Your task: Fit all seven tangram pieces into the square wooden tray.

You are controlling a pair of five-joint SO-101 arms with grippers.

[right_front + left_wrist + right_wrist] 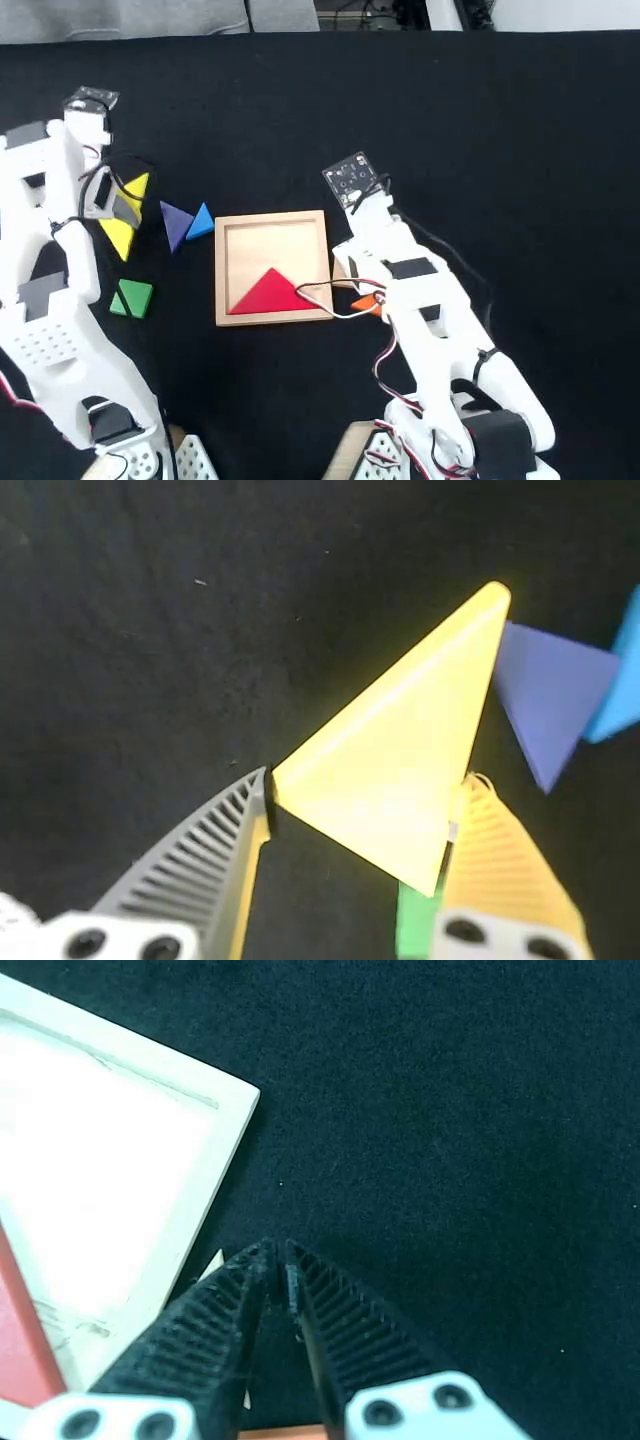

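High view: tray (221, 270) is holding a red triangle (268, 295) along its near edge. Left gripper (360, 810) is clamping a yellow triangle (400, 750) left of the tray. Right gripper (278, 1260) is sitting closed beside the tray's right edge.

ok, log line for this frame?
left gripper: shut on yellow triangle | right gripper: shut, beside tray | red triangle: in tray
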